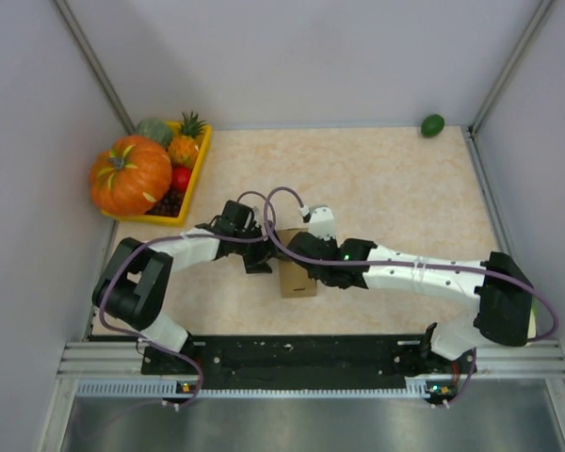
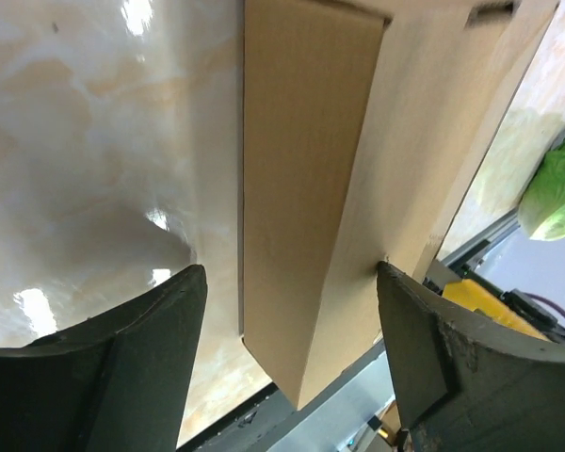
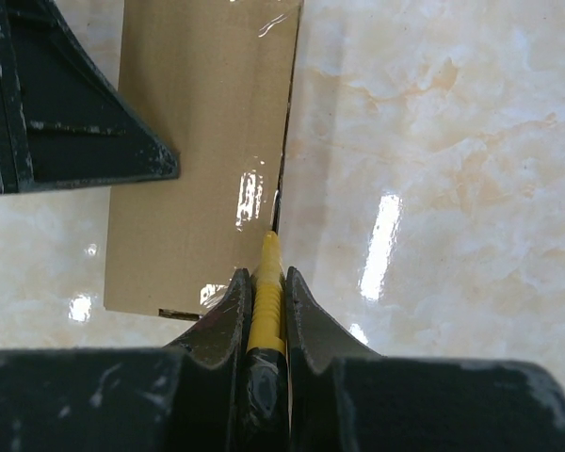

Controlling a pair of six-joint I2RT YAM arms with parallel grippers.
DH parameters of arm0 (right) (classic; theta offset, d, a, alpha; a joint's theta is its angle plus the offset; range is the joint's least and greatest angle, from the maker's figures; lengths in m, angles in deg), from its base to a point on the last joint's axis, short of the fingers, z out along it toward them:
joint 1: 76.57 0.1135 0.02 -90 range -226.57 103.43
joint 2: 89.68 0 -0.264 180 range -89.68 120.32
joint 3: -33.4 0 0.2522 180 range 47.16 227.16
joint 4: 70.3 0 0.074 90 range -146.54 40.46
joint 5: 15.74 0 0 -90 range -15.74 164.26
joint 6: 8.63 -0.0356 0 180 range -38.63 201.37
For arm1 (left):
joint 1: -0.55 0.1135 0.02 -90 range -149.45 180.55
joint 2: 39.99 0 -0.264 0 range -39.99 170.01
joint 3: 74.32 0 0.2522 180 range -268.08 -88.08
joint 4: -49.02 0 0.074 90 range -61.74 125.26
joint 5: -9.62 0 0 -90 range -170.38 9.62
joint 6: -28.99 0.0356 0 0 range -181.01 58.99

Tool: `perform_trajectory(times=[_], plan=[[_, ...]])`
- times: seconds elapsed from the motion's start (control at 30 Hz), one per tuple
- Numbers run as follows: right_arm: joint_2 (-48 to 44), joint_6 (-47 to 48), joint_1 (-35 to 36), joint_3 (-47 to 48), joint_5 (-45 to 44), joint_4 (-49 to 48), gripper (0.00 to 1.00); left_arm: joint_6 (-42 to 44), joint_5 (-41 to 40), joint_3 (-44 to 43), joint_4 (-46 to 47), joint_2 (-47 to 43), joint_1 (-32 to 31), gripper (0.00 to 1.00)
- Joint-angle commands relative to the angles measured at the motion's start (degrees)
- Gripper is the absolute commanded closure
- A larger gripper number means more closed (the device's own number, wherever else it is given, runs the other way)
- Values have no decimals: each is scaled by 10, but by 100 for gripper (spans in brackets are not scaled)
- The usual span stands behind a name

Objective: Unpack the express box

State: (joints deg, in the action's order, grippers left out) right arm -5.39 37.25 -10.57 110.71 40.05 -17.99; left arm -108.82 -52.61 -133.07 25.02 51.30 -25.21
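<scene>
1. Express box (image 1: 298,275) is lying closed near the middle of the table (image 1: 395,188), right between the two grippers (its long side is pointing away from the arm bases).
2. The right gripper (image 3: 266,275) is pinching a yellow utility knife (image 3: 267,306) tightly between its jaws. The knife tip is resting at the long edge of the box, just beside the glossy top face.
3. The left gripper (image 2: 292,273) is standing with its jaws wide apart, one over the top of the box and one off its side, and is holding nothing. One finger (image 2: 424,348) seems to be touching the cardboard, and the other is showing a clear gap.
4. By my judgement the cutting of the sealed seam is the step in hand. The flaps are not yet lifted and nothing is taken out.
5. The next move is calling for a steady hold from the left jaws while the blade is running shallow along the seam.
6. A yellow fruit tray (image 1: 200,168) with a pumpkin (image 1: 130,175) is sitting at the far left corner, and a green fruit (image 1: 432,124) at the far right. Both are well apart from the box, so only the two grippers are crowding each other.
</scene>
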Motion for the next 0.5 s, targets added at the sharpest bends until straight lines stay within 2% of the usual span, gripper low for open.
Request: perform_trajectory(times=[0.0, 0.13, 0.23, 0.27, 0.3, 0.37, 0.4, 0.47], plan=[[-1, 12, 11, 1, 10, -8, 100, 9, 30, 40, 37, -33, -18, 22], [-13, 21, 7, -2, 12, -15, 100, -49, 52, 80, 91, -55, -41, 21], [-24, 24, 7, -1, 8, -19, 100, -61, 11, 92, 86, -66, -76, 24], [-26, 25, 7, -1, 8, -20, 100, -66, 3, 89, 77, -62, -82, 26], [-30, 26, 7, 0, 11, -20, 100, -71, -1, 88, 73, -57, -85, 35], [-37, 28, 7, -2, 13, -22, 100, -93, -17, 90, 73, -46, -95, 41], [-41, 28, 7, -3, 13, -22, 100, -99, -26, 92, 69, -45, -97, 48], [-46, 28, 7, -5, 17, -21, 100, -117, -45, 95, 66, -41, -103, 52]])
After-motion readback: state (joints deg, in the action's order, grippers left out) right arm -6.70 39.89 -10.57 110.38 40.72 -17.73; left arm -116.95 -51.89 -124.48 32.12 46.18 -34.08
